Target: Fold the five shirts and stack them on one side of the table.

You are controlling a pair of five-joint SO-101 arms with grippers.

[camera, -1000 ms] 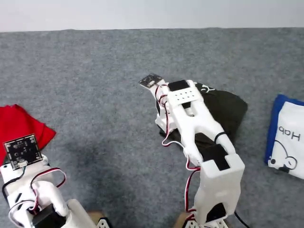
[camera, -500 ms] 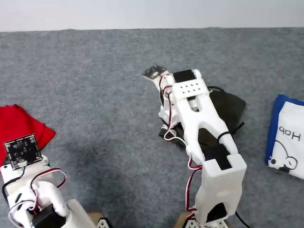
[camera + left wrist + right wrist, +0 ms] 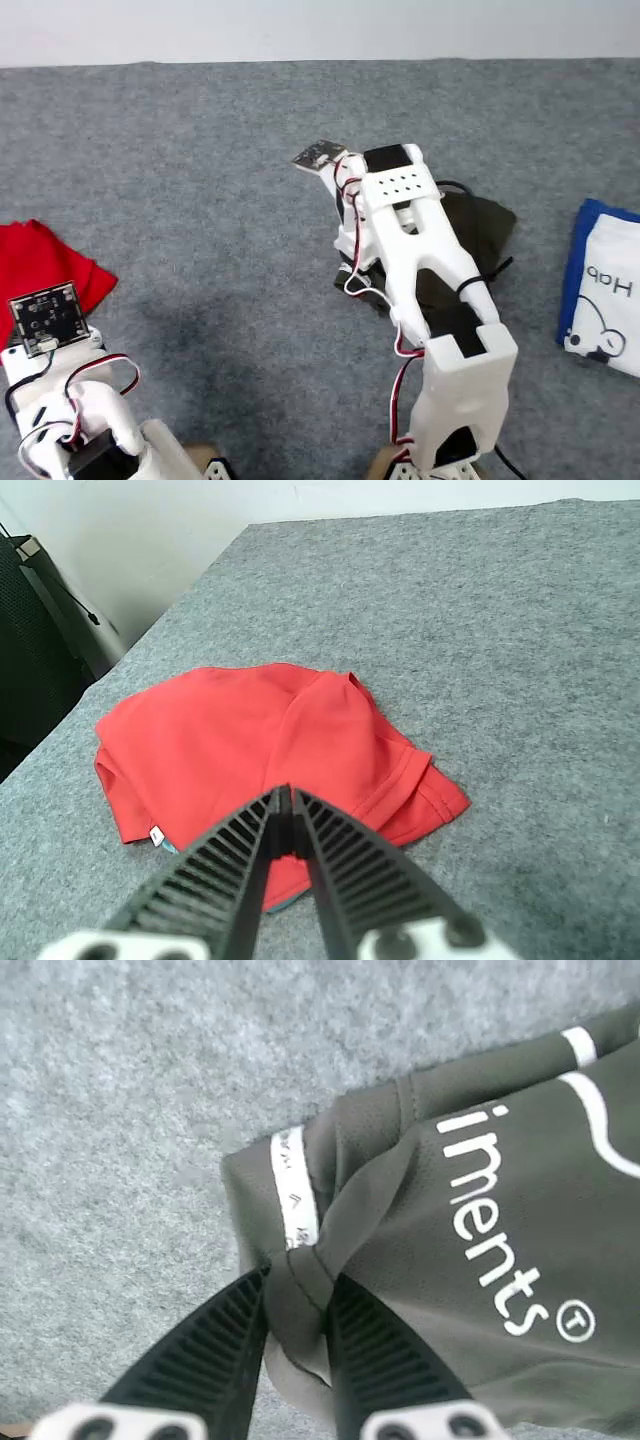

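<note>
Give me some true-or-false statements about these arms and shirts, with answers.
1. The right pincer is shut on a fold of the dark shirt with white lettering. True.
2. The left pincer grips the crumpled red shirt. False: it is shut on nothing; the shirt lies on the grey felt table beyond.
3. The folded blue and white shirt lies apart from the dark shirt. True.
4. The red shirt is stacked on the dark shirt. False: they lie far apart on the table.

A crumpled black fabric shirt (image 3: 482, 226) with white lettering lies mid-tabletop (image 3: 200, 150), one bunched edge pinched in the right hand (image 3: 298, 1286). A rumpled red fabric shirt (image 3: 40, 265) lies at the left edge. A folded blue-and-white fabric shirt (image 3: 605, 290) lies flat at the far right.
</note>
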